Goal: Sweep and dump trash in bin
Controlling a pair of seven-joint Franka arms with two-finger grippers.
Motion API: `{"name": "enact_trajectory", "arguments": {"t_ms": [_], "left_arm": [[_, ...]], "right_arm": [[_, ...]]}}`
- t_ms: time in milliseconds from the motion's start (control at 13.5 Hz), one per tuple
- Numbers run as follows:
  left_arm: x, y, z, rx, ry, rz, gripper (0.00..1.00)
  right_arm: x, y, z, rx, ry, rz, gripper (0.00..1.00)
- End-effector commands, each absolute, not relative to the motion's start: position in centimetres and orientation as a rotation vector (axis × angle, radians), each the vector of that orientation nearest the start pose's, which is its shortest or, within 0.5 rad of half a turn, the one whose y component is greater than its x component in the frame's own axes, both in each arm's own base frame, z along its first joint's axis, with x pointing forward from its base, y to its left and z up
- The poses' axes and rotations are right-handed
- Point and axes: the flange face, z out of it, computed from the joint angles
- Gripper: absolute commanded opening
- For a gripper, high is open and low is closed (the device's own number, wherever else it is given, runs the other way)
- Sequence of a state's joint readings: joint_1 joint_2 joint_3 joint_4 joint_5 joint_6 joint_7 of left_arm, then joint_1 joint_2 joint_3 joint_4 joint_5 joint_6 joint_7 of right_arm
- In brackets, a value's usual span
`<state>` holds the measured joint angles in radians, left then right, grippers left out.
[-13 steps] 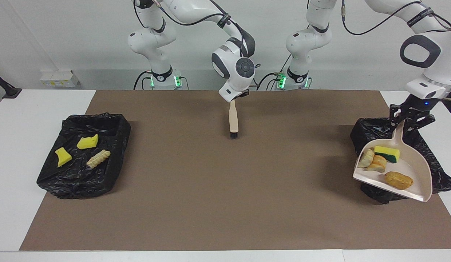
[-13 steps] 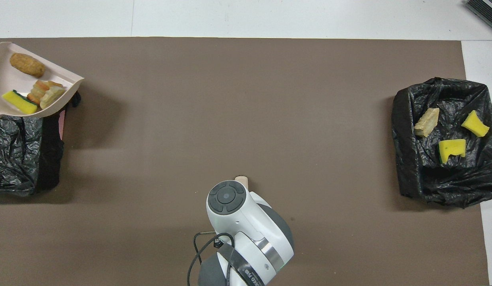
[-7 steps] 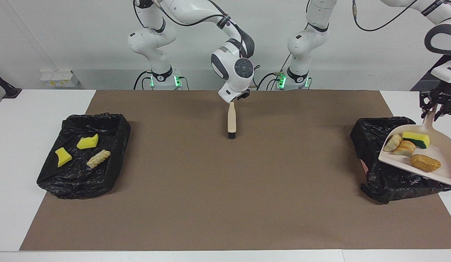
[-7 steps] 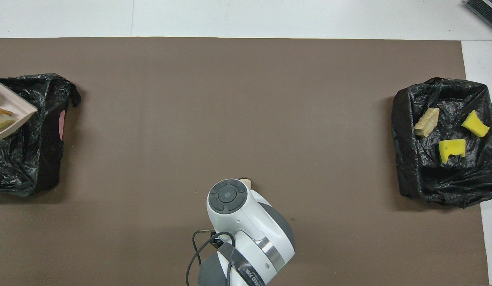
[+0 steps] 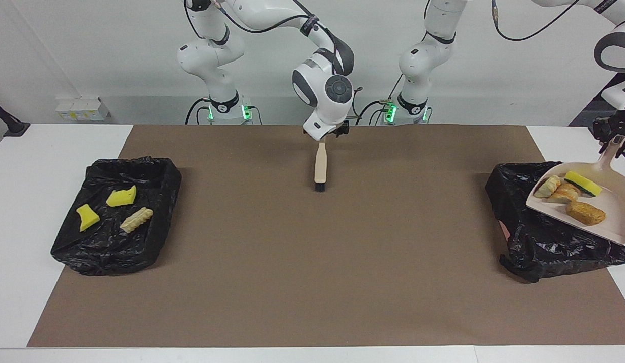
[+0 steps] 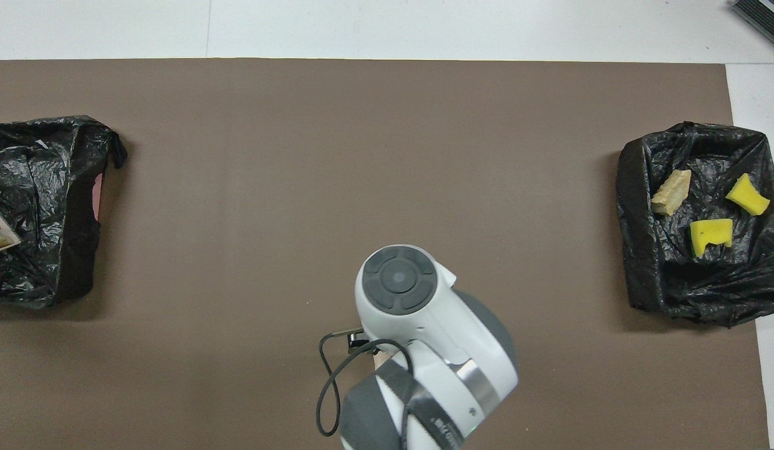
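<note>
Yellow sponge and three pastry scraps (image 5: 569,196) ride our dustpan (image 5: 612,214), which has swung outward and now hangs tilted over the bin (image 5: 549,247) at the left arm's end, left gripper (image 5: 614,135) clamped on its handle. Three scraps (image 5: 113,207) already lie in the other bin (image 5: 115,252). Our right gripper (image 5: 326,134) has just released the brush (image 5: 321,169) on the brown mat (image 5: 312,282), fingers apart; dumping comes next.
</note>
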<state>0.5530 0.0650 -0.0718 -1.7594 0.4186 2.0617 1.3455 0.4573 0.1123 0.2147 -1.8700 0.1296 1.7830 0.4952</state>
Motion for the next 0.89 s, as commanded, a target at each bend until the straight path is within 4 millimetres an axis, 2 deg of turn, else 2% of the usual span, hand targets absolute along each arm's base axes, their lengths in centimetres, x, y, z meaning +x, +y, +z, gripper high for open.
{"name": "enact_trajectory", "arguments": {"t_ms": [0, 148, 371, 520, 594, 668, 742, 816], "left_arm": [[55.5, 27.9, 56.7, -2.23, 1.389, 0.349, 0.0], [56.9, 26.0, 57.7, -2.13, 1.42, 0.415, 0.0], [58.1, 23.9, 58.4, -1.977, 1.451, 0.508, 0.0], [58.9, 22.8, 59.1, -1.914, 1.454, 0.53, 0.0], [59.5, 21.9, 59.8, -1.871, 1.459, 0.535, 0.0], [60.6, 21.0, 60.7, -1.805, 1.477, 0.551, 0.0], [61.4, 20.1, 62.2, -1.775, 1.472, 0.537, 0.0], [62.8, 18.6, 62.5, -1.77, 1.476, 0.522, 0.0]], "right_arm": [[47.1, 31.2, 48.0, -3.062, -0.311, 0.279, 1.0], [49.6, 28.4, 50.7, -3.04, -0.325, 0.194, 1.0], [51.4, 22.8, 54.3, -3.034, -0.465, 0.076, 1.0], [52.1, 18.3, 56.2, -3.038, -0.468, 0.051, 1.0], [53.0, 14.9, 57.6, -3.064, -0.496, 0.028, 1.0], [53.5, 12.6, 59.5, -3.084, -0.55, 0.016, 1.0], [53.8, 11.2, 60.4, -3.101, -0.555, 0.019, 1.0], [54.0, 9.4, 60.6, -3.13, -0.525, 0.034, 1.0]]}}
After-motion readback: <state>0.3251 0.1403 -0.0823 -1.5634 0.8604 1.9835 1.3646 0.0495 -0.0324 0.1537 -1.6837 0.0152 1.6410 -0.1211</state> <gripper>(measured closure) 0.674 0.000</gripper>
